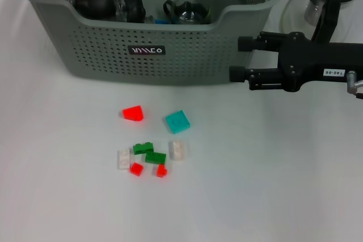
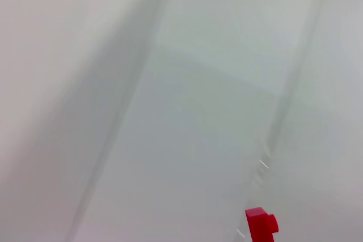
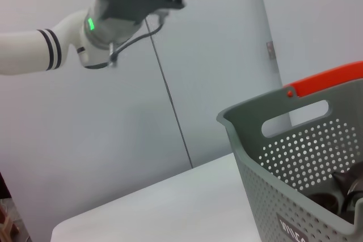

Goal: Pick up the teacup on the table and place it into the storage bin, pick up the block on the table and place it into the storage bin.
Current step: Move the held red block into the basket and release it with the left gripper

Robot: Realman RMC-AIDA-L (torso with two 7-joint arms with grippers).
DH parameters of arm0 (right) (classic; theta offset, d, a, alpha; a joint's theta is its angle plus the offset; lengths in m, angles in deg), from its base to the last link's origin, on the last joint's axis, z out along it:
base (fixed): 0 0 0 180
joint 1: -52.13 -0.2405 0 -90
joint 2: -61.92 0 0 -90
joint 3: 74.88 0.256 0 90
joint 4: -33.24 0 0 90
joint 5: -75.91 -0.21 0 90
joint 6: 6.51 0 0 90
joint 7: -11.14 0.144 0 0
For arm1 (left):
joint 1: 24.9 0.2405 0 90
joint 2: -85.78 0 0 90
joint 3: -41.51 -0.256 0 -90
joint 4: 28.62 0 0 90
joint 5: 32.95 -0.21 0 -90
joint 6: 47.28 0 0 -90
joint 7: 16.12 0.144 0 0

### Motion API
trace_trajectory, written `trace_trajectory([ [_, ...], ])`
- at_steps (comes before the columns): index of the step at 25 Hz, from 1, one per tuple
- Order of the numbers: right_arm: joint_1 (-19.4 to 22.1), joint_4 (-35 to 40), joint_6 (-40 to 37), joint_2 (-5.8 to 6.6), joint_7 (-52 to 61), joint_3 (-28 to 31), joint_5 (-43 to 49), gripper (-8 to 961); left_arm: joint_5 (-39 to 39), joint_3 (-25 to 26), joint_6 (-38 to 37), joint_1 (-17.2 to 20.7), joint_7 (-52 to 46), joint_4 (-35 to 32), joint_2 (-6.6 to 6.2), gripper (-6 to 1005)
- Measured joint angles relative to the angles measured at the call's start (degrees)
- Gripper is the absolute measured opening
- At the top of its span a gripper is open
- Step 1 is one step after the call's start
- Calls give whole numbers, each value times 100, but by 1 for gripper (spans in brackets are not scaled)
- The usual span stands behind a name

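Running this one remotely, so here's what I've got. Nearest me on the white table (image 1: 272,196) is a little scatter of building blocks: two small red ones, two green bricks (image 1: 149,152), two whitish ones, then a red wedge block (image 1: 133,113) and a teal block (image 1: 177,121) a bit further out. Past those sits the storage bin (image 1: 102,55), and my right gripper (image 1: 236,58) hangs beside its right front corner with the fingers spread and nothing between them. No teacup left on the table that I can see, so I reckon the cup half is done and it's block time; the next move would be swinging the left arm down over the blocks, probably near the red wedge. Dark rounded stuff and glassware inside the bin, can't say which bit is the teacup. The left gripper isn't visible in the head view, and its wrist camera gives me blank pale surfaces plus a red corner.
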Motion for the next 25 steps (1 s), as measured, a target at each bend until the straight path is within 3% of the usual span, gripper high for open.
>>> trace_trajectory([
  [6, 3, 3, -20, 5, 2, 0, 2, 850, -392, -211, 920, -358, -895, -171, -191, 187],
  [9, 4, 5, -63, 9, 2, 0, -1, 850, -593, -293, 1107, -417, -1163, -281, -216, 188],
  [11, 1, 6, -99, 13, 3, 0, -5, 850, -1741, -800, 1754, -743, -2322, -826, -301, 188],
  [13, -9, 6, -107, 18, 6, 0, -7, 850, -2250, -1059, 1847, -916, -2635, -966, -332, 188],
  [14, -13, 6, -110, 18, 8, 0, -7, 851, -2943, -1369, 1934, -1159, -2923, -1090, -334, 189],
  [15, -18, 6, -111, 18, 9, 0, -7, 851, -2943, -1369, 1934, -1159, -2923, -1090, -334, 189],
  [20, -36, 6, -113, 14, 11, 0, -11, 851, -4796, -1951, 2410, -1698, -3511, -1211, -111, 190],
  [22, -38, 5, -114, 3, 12, 0, -11, 851, -5635, -2127, 2713, -1875, -3629, -1205, 137, 191],
  [23, -38, 4, -113, 2, 11, 0, -10, 851, -5815, -2140, 2778, -1909, -3632, -1204, 202, 191],
  [24, -39, 1, -115, -1, 11, -5, -10, 851, -6303, -2176, 2946, -1983, -3637, -1201, 381, 191],
  [25, -39, -1, -125, -3, 12, -9, -10, 851, -6303, -2176, 2946, -1983, -3637, -1201, 381, 191],
])
